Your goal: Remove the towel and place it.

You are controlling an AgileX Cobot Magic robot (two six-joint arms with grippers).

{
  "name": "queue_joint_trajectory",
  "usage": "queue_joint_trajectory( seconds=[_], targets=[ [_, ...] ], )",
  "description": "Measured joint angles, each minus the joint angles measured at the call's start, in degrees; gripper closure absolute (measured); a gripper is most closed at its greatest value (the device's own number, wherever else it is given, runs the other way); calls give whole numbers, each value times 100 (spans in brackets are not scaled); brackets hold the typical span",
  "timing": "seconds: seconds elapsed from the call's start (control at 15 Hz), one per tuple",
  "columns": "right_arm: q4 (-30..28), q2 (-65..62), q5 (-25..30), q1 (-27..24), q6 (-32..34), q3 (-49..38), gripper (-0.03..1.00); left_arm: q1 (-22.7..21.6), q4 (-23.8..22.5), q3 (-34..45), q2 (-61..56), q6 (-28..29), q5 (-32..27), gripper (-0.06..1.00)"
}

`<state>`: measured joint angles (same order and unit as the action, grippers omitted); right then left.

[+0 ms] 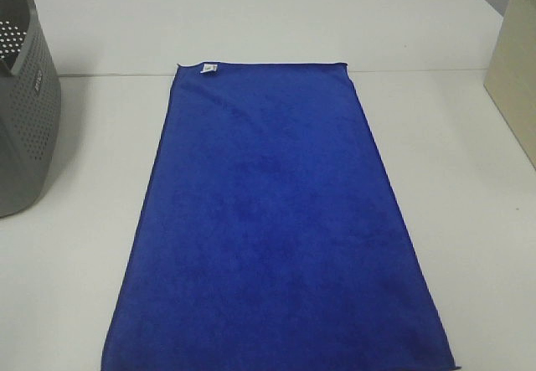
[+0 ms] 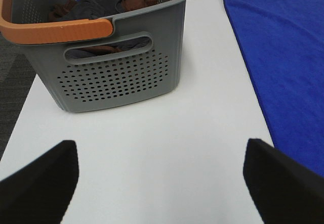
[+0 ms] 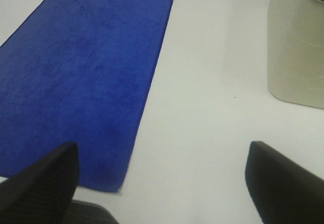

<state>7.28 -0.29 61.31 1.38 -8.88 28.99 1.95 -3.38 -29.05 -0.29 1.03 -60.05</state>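
The royal-blue towel [image 1: 272,229] lies spread flat on the white table, its small white tag [image 1: 208,69] at the far corner. It also shows in the left wrist view [image 2: 283,67] and in the right wrist view [image 3: 76,77]. My left gripper [image 2: 162,183] is open and empty above bare table between the basket and the towel's left edge. My right gripper [image 3: 162,183] is open and empty above the table near the towel's near right corner. Neither gripper shows in the exterior high view.
A grey perforated basket [image 1: 21,95] stands at the left table edge; in the left wrist view it [image 2: 121,77] has an orange handle [image 2: 55,31] and holds dark and brown clothes. A beige container [image 3: 296,47] stands at the right, also in the exterior high view [image 1: 515,61].
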Motion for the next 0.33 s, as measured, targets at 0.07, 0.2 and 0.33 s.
queue_joint_trajectory(
  seconds=[0.07, 0.2, 0.33],
  targets=[
    [0, 0, 0, 0, 0, 0, 11, 0, 0, 0, 0, 0, 0, 13],
    [0, 0, 0, 0, 0, 0, 11, 0, 0, 0, 0, 0, 0, 13],
    [0, 0, 0, 0, 0, 0, 11, 0, 0, 0, 0, 0, 0, 13]
  ],
)
